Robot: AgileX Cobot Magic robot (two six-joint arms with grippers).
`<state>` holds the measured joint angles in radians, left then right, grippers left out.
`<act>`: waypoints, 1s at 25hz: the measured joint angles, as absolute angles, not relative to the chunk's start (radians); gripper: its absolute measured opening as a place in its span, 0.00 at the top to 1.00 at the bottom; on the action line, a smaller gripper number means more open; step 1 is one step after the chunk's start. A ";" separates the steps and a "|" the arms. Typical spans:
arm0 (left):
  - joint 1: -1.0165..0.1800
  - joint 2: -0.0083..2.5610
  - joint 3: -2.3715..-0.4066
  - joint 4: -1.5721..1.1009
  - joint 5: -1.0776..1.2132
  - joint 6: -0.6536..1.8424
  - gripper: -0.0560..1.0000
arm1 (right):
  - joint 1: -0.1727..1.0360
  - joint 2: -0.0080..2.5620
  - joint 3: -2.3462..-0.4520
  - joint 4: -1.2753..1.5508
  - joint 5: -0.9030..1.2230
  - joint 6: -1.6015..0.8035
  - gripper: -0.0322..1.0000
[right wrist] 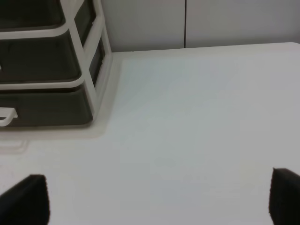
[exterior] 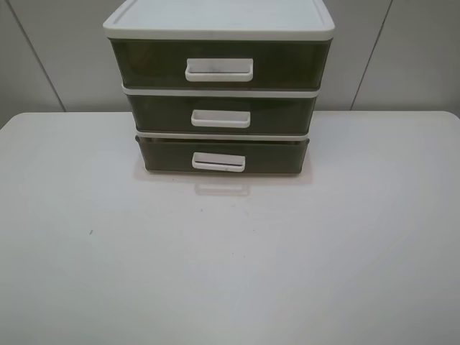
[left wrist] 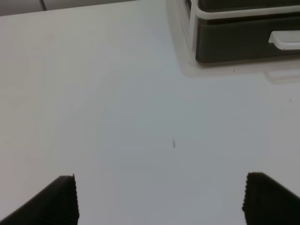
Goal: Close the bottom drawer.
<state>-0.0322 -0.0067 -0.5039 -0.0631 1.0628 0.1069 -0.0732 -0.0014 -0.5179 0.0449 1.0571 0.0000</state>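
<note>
The bottom drawer is dark translucent plastic with a white loop handle. It is the lowest tier of the white-framed three-drawer unit and sticks out a little in front of the tiers above. It also shows in the left wrist view and in the right wrist view. My left gripper is open and empty over the table, well short of the drawer. My right gripper is open and empty, off the unit's right front corner. Neither gripper shows in the exterior high view.
The unit stands at the back middle of a white table. The middle drawer and top drawer sit flush. A small dark speck marks the table at the left. A panelled wall stands behind.
</note>
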 joint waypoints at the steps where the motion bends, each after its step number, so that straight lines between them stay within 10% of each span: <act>1: -0.032 -0.007 -0.504 -0.063 1.063 0.107 0.27 | -0.073 -0.001 -0.518 0.045 1.057 0.000 0.17; 25: -0.032 -0.007 -0.504 -0.063 1.063 0.107 0.27 | -0.024 -0.001 -0.518 0.040 1.057 0.006 0.17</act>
